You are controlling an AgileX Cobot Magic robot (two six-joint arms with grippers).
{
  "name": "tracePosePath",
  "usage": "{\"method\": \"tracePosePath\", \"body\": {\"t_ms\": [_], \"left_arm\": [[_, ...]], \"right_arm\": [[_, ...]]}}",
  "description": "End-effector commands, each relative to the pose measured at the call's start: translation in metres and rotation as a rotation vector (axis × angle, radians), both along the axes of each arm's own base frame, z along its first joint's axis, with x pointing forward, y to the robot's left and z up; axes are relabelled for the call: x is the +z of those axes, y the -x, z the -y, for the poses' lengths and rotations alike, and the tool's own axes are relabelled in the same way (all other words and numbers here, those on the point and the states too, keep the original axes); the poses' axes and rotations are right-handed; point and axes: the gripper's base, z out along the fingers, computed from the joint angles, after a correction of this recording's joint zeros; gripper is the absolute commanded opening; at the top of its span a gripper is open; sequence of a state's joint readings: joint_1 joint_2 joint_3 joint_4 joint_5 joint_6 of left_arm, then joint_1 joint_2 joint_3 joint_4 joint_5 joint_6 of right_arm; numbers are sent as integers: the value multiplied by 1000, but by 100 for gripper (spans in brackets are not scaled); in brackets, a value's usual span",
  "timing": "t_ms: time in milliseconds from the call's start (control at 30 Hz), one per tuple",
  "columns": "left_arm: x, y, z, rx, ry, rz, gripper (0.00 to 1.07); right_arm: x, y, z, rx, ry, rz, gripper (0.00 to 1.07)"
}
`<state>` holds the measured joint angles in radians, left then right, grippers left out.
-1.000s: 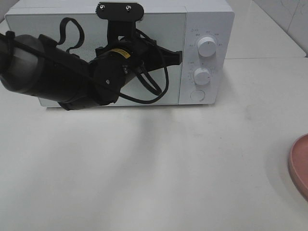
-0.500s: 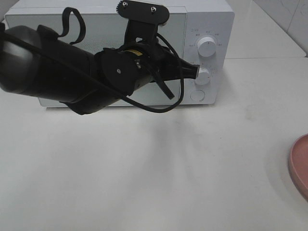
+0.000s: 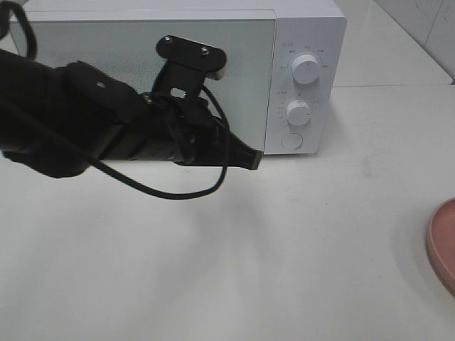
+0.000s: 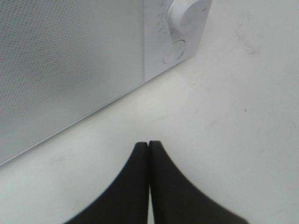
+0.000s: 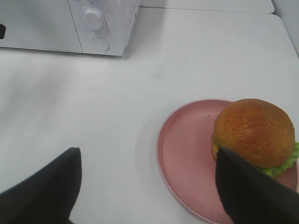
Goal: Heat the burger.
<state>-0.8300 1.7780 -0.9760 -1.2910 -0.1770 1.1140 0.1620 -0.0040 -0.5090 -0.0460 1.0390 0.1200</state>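
Observation:
The burger (image 5: 254,132), with a glossy brown bun and green lettuce, sits on a pink plate (image 5: 184,156) in the right wrist view. My right gripper (image 5: 147,156) hangs open above the table. One of its fingers (image 5: 247,191) overlaps the burger's near side, and nothing is between the jaws. The white microwave (image 3: 306,42) stands at the back with its door closed. My left gripper (image 3: 249,158) is shut and empty, low in front of the door's lower right corner. Its fingertips (image 4: 142,151) are pressed together just above the table.
Two knobs (image 3: 306,67) (image 3: 298,112) and a round button (image 3: 291,140) are on the microwave's right panel. Only the pink plate's rim (image 3: 442,245) shows at the right edge of the high view. The left arm (image 3: 78,121) and its cable cover much of the microwave door.
The left arm reached right to the lower knob half a second ago. It has since dropped and pulled back to the door's lower right corner, still shut.

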Motion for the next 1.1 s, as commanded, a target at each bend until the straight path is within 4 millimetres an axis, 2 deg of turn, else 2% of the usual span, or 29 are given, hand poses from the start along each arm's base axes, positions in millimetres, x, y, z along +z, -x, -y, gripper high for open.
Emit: {"method": "tracePosePath", "body": {"t_ms": [33,100,167,200,233,267,300,333,367,400,433,467,500,533,567,600,633,667,700,733,767,800,833,900,933,967,1100], "left_arm": [[9,3,-16,-1,15,-7,0],[17,7,-34,-41,21,-21,0],[20,8,-40,-58,29,-37,0],[23,10,-55,-69,51,-73,0],[23,10,-55,-69,51,-73,0],[25,11,-64,-68,65,-93,0],[29,11,-82,-57,91,-121,0],[29,11,-82,-57,91,-121,0],[31,12,-91,-47,99,-129,0],[34,16,-107,-23,111,-135,5],[34,16,-107,-23,111,-135,5],[38,19,-123,3,122,-154,15],[38,19,-123,3,122,-154,15],[40,20,-132,22,126,-170,20],[43,22,-150,63,126,-217,33],[43,22,-150,63,126,-217,33],[46,24,-169,112,95,-248,44],[48,25,-181,148,70,-262,50],[48,25,-181,148,70,-262,50],[51,28,-198,232,40,-278,62],[55,30,-205,271,36,-270,68],[55,30,-205,271,36,-270,68],[62,34,-215,337,41,-264,77],[65,37,-216,339,30,-266,81],[69,47,-220,345,-22,-279,86],[69,47,-220,345,-22,-279,86],[82,71,-230,406,-71,-304,88]], "right_arm": [[-1,4,0,-2,-2,25,76],[-1,4,0,-2,-2,25,75],[-1,4,0,-2,-2,25,75],[-1,4,0,-2,-2,25,75],[-1,4,0,-2,-2,25,75],[-1,4,0,-2,-2,25,75],[-1,4,0,-2,-2,25,75],[-1,4,0,-2,-2,25,75],[-1,4,0,-2,-2,25,75],[-1,4,0,-2,-2,25,75],[-1,4,0,-2,-2,25,75],[-1,4,0,-2,-2,25,75],[-1,4,0,-2,-2,25,75],[-1,4,0,-2,-2,25,75],[-1,4,0,-2,-2,25,75],[-1,4,0,-2,-2,25,75],[-1,4,0,-2,-2,25,75],[-1,4,0,-2,-2,25,75],[-1,4,0,-2,-2,25,75],[-1,4,0,-2,-2,25,75],[-1,4,0,-2,-2,25,75],[-1,4,0,-2,-2,25,75],[-1,4,0,-2,-2,25,75],[-1,4,0,-2,-2,25,75],[-1,4,0,-2,-2,25,75],[-1,4,0,-2,-2,25,75],[-1,4,0,-2,-2,25,75]]}}
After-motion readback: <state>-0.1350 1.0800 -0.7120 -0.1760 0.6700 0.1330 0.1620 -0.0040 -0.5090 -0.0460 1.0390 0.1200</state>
